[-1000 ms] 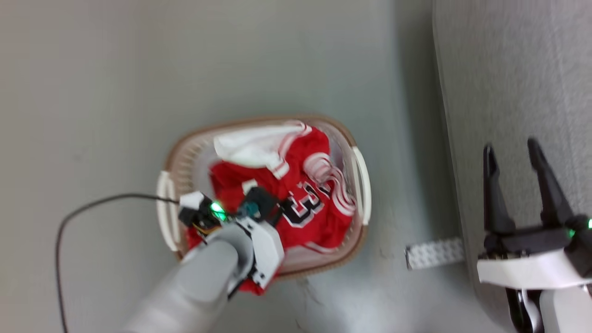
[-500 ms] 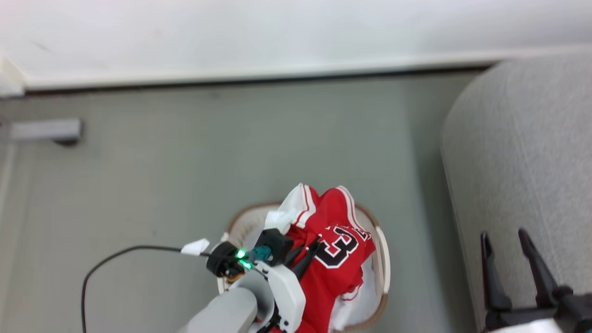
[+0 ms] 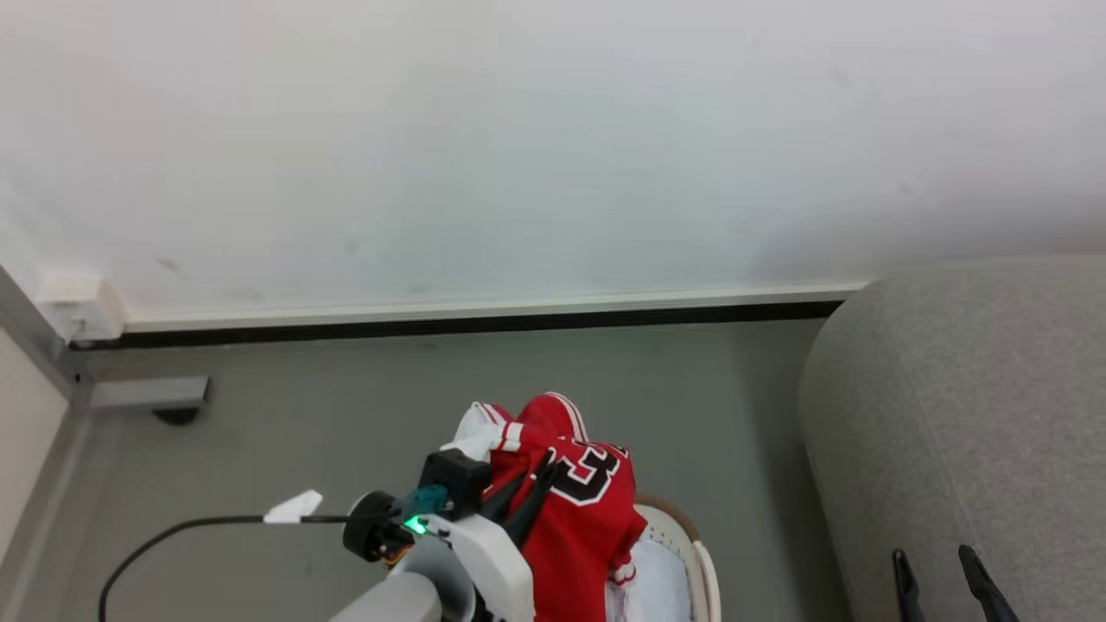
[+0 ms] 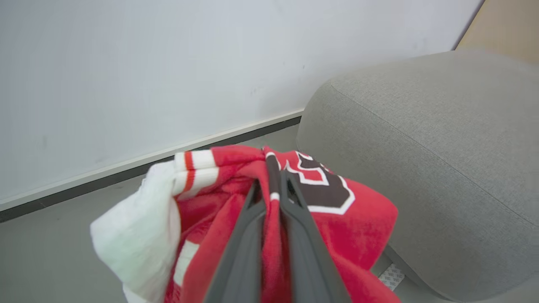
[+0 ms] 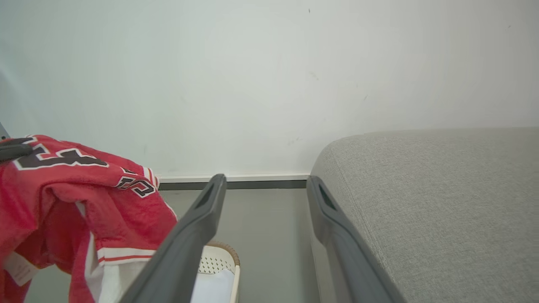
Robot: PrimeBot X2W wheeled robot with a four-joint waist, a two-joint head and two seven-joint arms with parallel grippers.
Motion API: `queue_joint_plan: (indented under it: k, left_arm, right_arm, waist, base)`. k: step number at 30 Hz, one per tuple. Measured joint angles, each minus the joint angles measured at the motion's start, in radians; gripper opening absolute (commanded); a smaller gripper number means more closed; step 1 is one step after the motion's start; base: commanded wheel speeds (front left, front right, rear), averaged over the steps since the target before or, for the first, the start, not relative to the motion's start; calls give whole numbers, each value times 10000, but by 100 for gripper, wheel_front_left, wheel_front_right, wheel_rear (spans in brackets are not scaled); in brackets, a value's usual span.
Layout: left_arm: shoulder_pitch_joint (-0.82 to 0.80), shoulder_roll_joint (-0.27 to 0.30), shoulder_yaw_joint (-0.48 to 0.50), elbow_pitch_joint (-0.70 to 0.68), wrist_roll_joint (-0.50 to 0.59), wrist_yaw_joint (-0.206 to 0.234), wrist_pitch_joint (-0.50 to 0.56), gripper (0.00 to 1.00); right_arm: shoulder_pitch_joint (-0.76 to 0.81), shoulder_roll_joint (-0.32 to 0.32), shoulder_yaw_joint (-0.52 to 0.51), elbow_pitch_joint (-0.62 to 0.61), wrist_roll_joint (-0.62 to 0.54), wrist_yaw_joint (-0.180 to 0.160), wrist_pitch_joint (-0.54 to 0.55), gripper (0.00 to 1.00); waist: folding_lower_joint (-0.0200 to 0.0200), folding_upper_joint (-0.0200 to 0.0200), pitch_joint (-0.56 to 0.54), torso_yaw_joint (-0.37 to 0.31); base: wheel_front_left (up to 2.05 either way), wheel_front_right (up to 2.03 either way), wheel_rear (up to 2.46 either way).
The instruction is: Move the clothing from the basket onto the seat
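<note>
Two dark fingers of your left gripper are clamped on a bunched fold of the clothing, which hangs limp above the basket; it looks light and floppy, so gathered fabric near the top is the place to hold. Your right gripper has its jaws apart and empty, beside the seat. The jersey's hem is cut off at the head view's bottom edge, so you cannot tell whether it clears the basket's rim.

The jersey is red with a black, white-outlined 3, red-and-white striped trim and a white part. The basket is cream-white and perforated, with a brown rim. The sofa is plain grey, the floor grey-green, the wall white.
</note>
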Motion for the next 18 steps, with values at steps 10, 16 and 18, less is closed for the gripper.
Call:
queue_joint_plan:
  k: [10, 16, 18]
  left_arm:
    - [144, 817, 337, -1906, -196, 639, 587, 0]
    - [177, 1028, 341, -2692, -207, 846, 888, 0]
    - [175, 1057, 314, -2905, -207, 859, 970, 0]
  right_arm:
    - [203, 2, 109, -161, -127, 0, 0, 100]
    - [103, -54, 426, -399, -842, 0, 0, 100]
    - [-83, -349, 821, -477, -1057, 0, 0, 100]
  waist:
    - [2, 0, -559, -211]
    - [3, 0, -564, -203]
    - [3, 0, -552, -185]
  base:
    - [0, 0, 0]
    - [0, 0, 0]
    - [0, 0, 0]
